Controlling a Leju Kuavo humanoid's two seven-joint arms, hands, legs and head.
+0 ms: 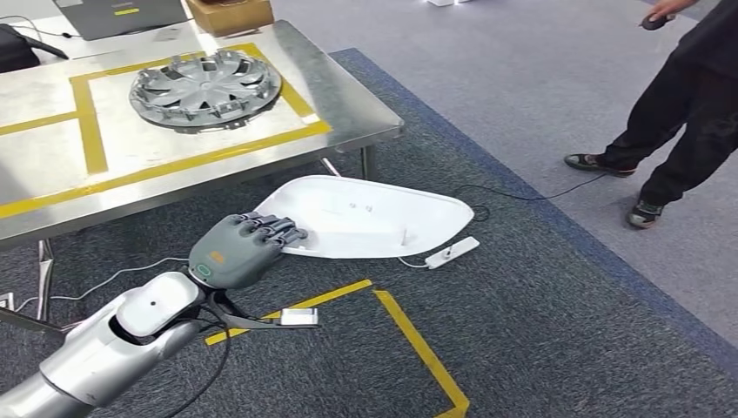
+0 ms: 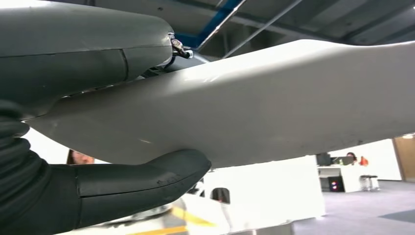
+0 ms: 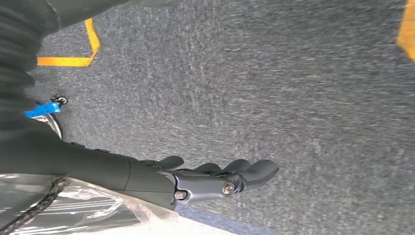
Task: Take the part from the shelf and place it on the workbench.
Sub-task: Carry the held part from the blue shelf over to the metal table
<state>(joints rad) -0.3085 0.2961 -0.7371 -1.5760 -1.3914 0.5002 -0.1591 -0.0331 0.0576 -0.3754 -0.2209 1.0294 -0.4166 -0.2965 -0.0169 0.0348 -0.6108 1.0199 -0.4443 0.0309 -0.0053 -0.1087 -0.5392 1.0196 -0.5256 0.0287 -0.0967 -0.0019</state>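
Silver left arm (image 1: 104, 344) nearest the head camera, reaching forward from lower left. Left robot hand (image 1: 239, 248) grasps the white part (image 1: 370, 216) by its near edge: fingers (image 1: 270, 228) over the top face, thumb (image 2: 142, 183) pressed against the underside in the left wrist view. Part is a large, flat, white moulded panel, pointed at the far right end, held in the air above the dark carpet (image 1: 540, 331), just in front of the desk's (image 1: 348, 100) near edge and lower than the desk top.

Desk: metal top marked with yellow tape lines (image 1: 200, 157). Silver wheel cover (image 1: 205, 87) lies inside the taped rectangle. Cardboard box (image 1: 231, 13) and a grey laptop-like item (image 1: 122, 16) at the far edge.

Person in dark trousers (image 1: 687, 113) stands at upper right on the lighter grey floor, something small and dark in one hand.

Right robot hand (image 3: 215, 178) hangs over the carpet, released, fingers gently curved and holding nothing.

Yellow tape corner (image 1: 409, 335) on the carpet. White power strip (image 1: 452, 252) with its cable lies on the floor below the part's tip.
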